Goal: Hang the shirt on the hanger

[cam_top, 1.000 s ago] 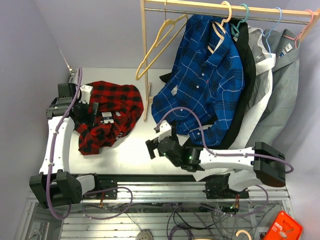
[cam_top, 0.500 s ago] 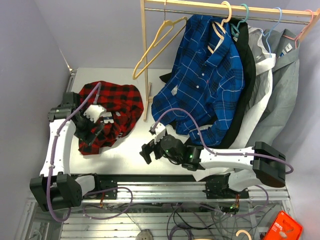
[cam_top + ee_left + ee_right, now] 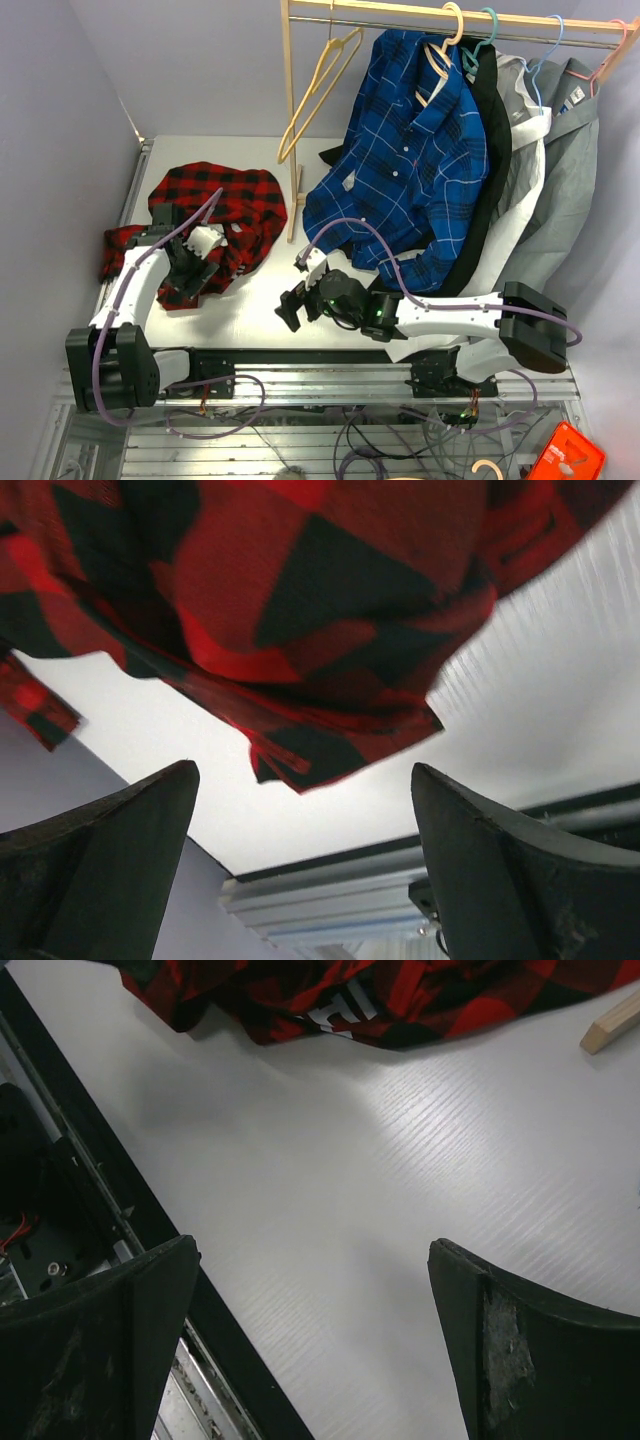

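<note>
White table [image 3: 265, 300], shirt [image 3: 225, 205] crumpled at left; pale yellow hanger [image 3: 318, 90] on wooden rack rail [image 3: 400, 12], well apart. Left gripper [image 3: 192, 272] over shirt's near edge, jaws wide, prob. not touching. Right gripper [image 3: 297, 303] spread wide, empty, over bare table.

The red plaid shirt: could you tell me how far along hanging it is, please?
Nothing done: the shirt lies crumpled on the table, and the yellow hanger hangs bare. In hand: left gripper over the shirt, jaws open, empty; right gripper likewise. Left: grasp, thread, hang.
</note>
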`<state>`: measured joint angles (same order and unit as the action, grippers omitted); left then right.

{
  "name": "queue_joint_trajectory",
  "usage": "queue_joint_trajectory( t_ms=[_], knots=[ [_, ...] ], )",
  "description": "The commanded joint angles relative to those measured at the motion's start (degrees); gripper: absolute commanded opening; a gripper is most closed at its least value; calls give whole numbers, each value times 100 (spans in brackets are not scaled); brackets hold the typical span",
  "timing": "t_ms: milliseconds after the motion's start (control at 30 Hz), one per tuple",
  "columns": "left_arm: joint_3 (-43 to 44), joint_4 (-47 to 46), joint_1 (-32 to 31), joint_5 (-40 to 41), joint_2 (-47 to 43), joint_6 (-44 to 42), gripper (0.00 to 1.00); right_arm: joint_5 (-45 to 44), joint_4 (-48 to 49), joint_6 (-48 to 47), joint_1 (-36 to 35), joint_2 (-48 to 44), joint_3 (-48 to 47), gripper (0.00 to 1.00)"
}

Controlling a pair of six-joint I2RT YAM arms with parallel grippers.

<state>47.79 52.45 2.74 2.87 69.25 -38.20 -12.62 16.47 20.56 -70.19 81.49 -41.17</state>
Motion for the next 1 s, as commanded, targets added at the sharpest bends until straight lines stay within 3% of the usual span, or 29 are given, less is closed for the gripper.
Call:
queue_joint_trajectory(
  t_ms=[0, 100, 167, 233, 267, 300, 433, 567, 700, 967],
  knots=[
    [-101, -1014, -37, 127, 129, 305, 99, 39, 160, 30, 2, 97, -104, 100],
    [-73, -1281, -36, 18, 499, 402, 90, 49, 152, 8, 3, 152, -184, 100],
    [-1, -1317, -36, -193, 694, 441, 75, 29, 147, -46, 4, 170, -218, 100],
    [98, -1309, -32, -373, 850, 476, 49, -5, 91, -110, 9, 177, -264, 100],
    [150, -1291, -30, -416, 927, 510, 21, -38, 47, -146, 14, 156, -302, 100],
    [219, -1252, -33, -473, 981, 533, 9, -57, 0, -192, 11, 121, -337, 100],
    [744, -713, -33, -690, 913, 519, 7, -126, -66, -320, 12, -115, -365, 100],
    [2066, 363, -27, -1152, 512, 373, 7, -109, -250, -399, 56, -398, -355, 100],
    [3220, 1774, -30, -1866, 432, -241, 7, 484, -216, -167, 457, -975, -132, 100],
    [4120, 2832, -36, -2289, 334, -702, 7, 817, 718, -721, 589, -1521, 537, 100]
  ],
)
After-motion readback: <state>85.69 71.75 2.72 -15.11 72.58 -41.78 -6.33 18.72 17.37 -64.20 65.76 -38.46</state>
